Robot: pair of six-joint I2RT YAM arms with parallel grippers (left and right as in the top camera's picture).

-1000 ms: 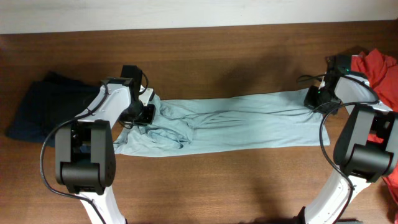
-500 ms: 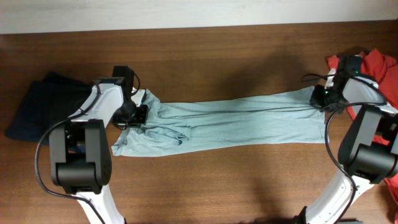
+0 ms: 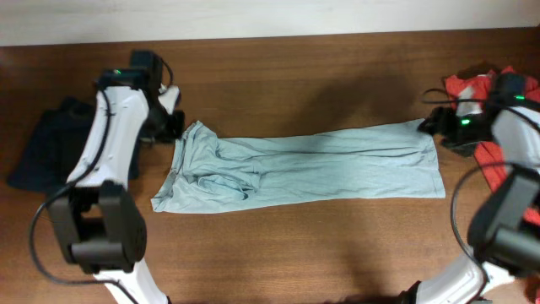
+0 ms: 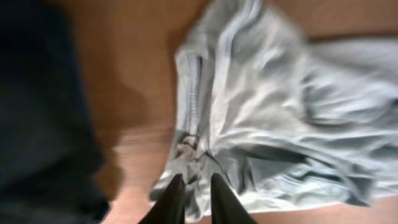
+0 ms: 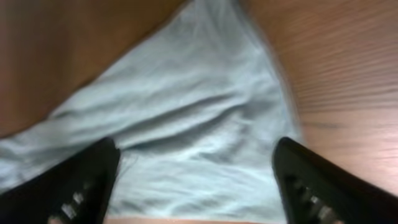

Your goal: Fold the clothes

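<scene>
A pair of light blue trousers [image 3: 321, 169] lies stretched across the wooden table [image 3: 295, 84], waistband at the left end and leg hems at the right, with the cloth bunched into folds around the hips. The left gripper [image 3: 171, 127] sits just beside the upper corner of the waistband; in its wrist view the gripper [image 4: 194, 190] has its fingers [image 4: 174, 198] drawn close with only a slim gap, and nothing is visibly pinched between them (the fly and rumpled waistband lie just past the tips). The right gripper [image 3: 430, 125] is at the upper corner of the hem end, and from its own camera the gripper [image 5: 196, 180] is spread wide, one finger [image 5: 81, 180] at each side of the frame, with blue fabric below. A dark navy garment [image 3: 42, 152] lies at the table's left edge, and a red garment [image 3: 472, 84] lies at the far right.
</scene>
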